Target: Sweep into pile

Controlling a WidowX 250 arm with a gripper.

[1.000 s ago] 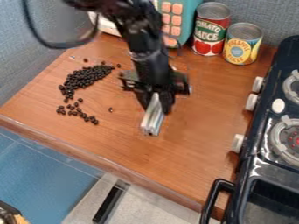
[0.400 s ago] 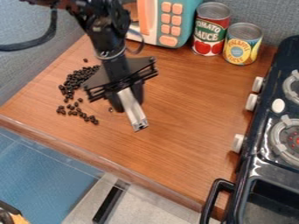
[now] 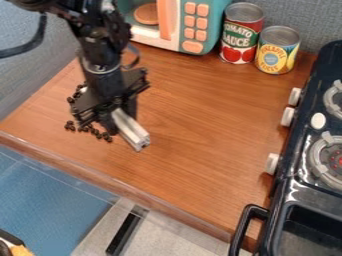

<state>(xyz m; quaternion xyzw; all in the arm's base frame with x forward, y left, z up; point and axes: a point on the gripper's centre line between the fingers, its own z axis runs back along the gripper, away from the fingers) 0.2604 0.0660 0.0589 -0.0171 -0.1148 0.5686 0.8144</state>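
Our black two-finger claw (image 3: 121,122) is closed on one end of a long, pale silvery bar (image 3: 135,135), which juts out toward the near right. We judge it to be our sweeping tool. Held by one end, it could pivot if its free end catches, and then the stroke would go crooked. We cannot tell whether its lower edge meets the wood; too high, it would pass over things, and too low, it would scrape.

Close on the claw's near left lie the small, round black beans (image 3: 95,132), strung out in a loose line, with a few more (image 3: 71,100) to the left. The arm covers the spot between and beyond them, so we cannot say how many sit there. The black fingers are very near the beans and may push them before the bar does, splitting the group instead of gathering it.

Round beans roll easily. A quick stroke toward us could send some over the near edge of the brown wooden counter (image 3: 207,115), and the narrow bar may let others slip round its ends. A gentle, level push, working inward from the left, seems wisest to us.

Far off stands a teal-and-white toy microwave (image 3: 213,20); well to the right, a glossy black toy stove (image 3: 300,130).
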